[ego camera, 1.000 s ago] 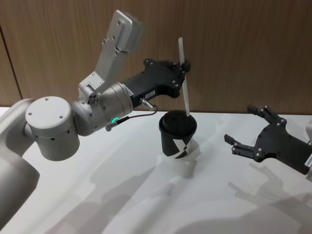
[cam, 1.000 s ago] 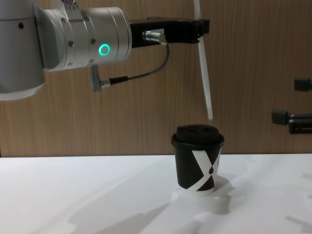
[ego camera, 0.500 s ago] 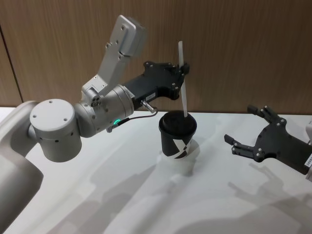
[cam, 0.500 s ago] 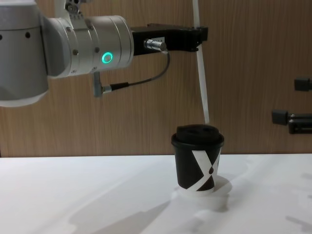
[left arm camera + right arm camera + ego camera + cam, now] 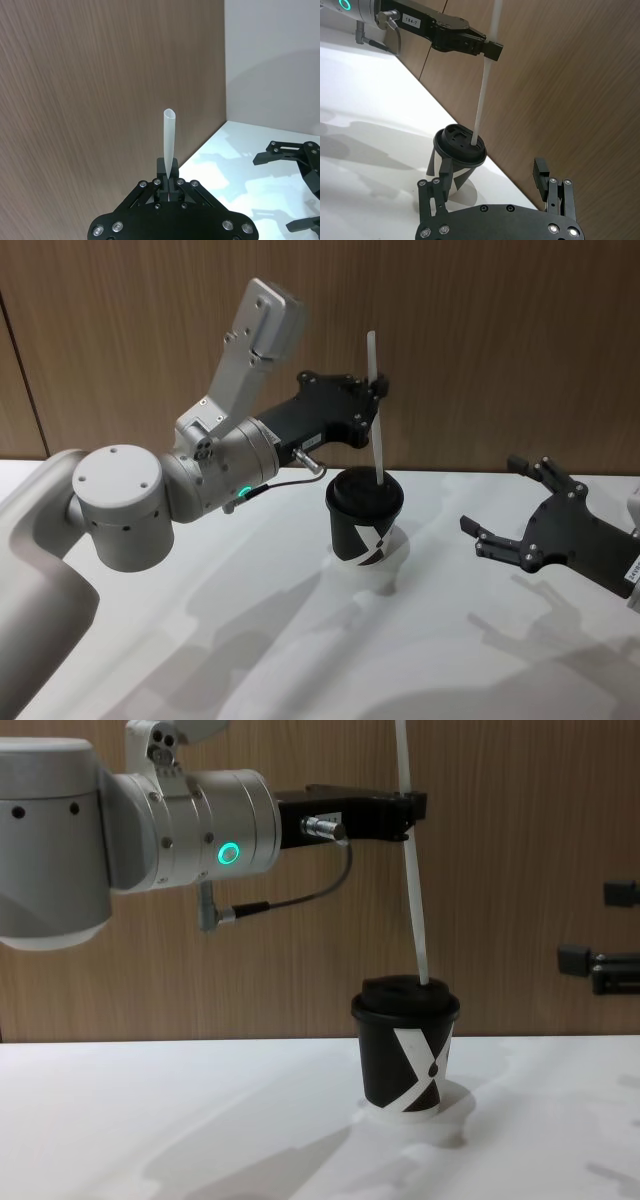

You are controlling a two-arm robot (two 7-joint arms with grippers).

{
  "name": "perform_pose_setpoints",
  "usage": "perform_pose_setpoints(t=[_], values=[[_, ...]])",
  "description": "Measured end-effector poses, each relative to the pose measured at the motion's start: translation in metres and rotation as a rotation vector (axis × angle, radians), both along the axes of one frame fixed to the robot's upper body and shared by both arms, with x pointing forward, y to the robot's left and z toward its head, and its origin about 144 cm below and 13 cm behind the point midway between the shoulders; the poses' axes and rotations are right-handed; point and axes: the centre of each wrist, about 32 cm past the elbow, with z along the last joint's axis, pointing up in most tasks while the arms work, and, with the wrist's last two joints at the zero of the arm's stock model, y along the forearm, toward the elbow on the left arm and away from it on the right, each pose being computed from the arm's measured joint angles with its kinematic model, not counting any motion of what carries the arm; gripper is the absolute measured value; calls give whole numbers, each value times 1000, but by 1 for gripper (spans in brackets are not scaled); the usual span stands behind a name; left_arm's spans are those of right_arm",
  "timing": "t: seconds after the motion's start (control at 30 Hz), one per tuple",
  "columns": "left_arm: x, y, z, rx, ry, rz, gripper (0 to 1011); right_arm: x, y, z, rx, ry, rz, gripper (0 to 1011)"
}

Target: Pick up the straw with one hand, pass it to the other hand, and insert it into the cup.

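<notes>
The straw (image 5: 414, 890) stands nearly upright above the cup (image 5: 405, 1045), its lower tip at the domed lid, right at or just entering the lid's opening; the right wrist view shows the tip meeting the lid's top face near its far edge, though whether it has gone through cannot be told. The straw's upper part is pinched between the fingers of the left gripper (image 5: 374, 392), which reaches in high above the cup from the silver, green-lit wrist. The cup itself sits upright on the white bench (image 5: 260, 640), below and just ahead of that gripper.

Judging by this, pickup and handover are done: the straw is in the second hand and lined up with the lid. What is left is pushing it down through the opening and letting go.

The right gripper (image 5: 505, 510) waits well off to the cup's right, low over the bench, fingers spread and holding nothing.
</notes>
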Motion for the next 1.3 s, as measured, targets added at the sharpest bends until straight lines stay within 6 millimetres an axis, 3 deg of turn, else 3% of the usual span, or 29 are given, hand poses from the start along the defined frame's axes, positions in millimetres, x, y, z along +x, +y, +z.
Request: perform_pose_setpoints(t=[1.3], values=[[22,-10,-30,30,98,22,8,0,0,0,0,0,0,1001]])
